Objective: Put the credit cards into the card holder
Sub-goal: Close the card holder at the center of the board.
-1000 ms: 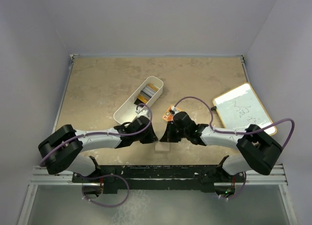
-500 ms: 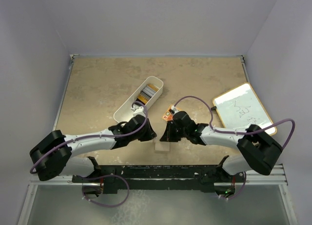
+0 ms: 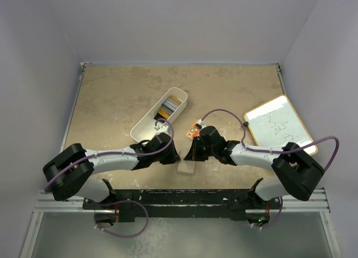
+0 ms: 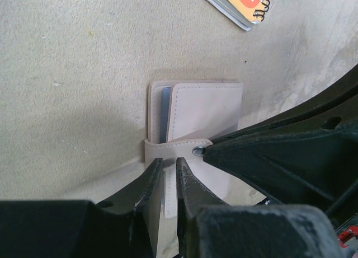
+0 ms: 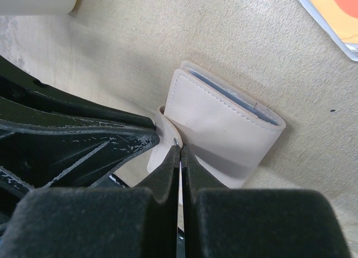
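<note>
Table [image 3: 112,95] with white bin [image 3: 146,126] and card holder [image 4: 204,109]; both grippers meet at the holder.
The bin lies at 10 o'clock from the holder and holds a stack of credit cards [image 3: 170,107] at its far end; its near end is partly covered by the left arm. A spiral notebook [image 4: 240,3] sits at 1 o'clock, cropped in the wrist views. The holder is folded, at the table's 6 o'clock edge. Only the edge of a blue card [image 4: 165,113] shows inside, so the count is unreadable. The right gripper [image 5: 179,157] is fully closed, its tips at the snap tab [image 4: 173,150]. The left gripper [image 4: 169,177] has its jaws slightly parted, with beige showing in the gap; contact is unclear.
</note>
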You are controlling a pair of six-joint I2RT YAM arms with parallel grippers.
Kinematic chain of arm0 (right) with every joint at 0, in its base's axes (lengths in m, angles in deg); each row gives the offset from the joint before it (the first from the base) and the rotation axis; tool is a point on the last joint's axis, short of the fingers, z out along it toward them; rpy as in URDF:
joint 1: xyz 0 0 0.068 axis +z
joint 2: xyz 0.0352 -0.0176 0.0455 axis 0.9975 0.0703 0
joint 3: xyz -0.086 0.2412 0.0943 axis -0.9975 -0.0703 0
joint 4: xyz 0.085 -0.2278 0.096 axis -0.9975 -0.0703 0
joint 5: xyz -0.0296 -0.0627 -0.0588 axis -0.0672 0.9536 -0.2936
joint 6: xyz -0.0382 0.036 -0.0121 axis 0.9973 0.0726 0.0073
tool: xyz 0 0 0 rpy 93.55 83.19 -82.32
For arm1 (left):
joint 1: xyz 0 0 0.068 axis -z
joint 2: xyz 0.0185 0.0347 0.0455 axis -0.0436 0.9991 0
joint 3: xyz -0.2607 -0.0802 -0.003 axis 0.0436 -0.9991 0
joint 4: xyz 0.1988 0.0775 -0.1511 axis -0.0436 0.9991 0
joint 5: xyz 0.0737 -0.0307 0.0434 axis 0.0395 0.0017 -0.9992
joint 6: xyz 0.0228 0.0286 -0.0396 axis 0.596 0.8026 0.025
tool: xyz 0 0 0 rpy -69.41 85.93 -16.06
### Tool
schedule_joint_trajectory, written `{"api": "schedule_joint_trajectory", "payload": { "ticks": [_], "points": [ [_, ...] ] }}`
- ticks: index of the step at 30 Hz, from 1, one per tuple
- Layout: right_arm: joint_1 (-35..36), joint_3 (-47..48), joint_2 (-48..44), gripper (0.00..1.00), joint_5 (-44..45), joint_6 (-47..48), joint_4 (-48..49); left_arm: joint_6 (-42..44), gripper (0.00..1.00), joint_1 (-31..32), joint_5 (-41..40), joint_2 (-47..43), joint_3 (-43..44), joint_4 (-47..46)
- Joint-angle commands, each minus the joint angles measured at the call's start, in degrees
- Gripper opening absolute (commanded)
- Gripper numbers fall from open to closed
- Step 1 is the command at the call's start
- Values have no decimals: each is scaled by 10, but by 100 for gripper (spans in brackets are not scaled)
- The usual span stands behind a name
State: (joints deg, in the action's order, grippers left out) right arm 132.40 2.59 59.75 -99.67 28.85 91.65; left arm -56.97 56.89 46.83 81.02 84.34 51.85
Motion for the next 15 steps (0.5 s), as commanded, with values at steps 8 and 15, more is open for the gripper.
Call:
{"api": "schedule_joint_trajectory", "payload": {
  "ticks": [8,15],
  "points": [
    [-5,-9,-3,0,-6,2,-5,3,12,-3,16,8,13,-38],
    [-4,-14,-1,0,-1,1,-13,7,11,-3,22,15,26,-40]
  ]
}}
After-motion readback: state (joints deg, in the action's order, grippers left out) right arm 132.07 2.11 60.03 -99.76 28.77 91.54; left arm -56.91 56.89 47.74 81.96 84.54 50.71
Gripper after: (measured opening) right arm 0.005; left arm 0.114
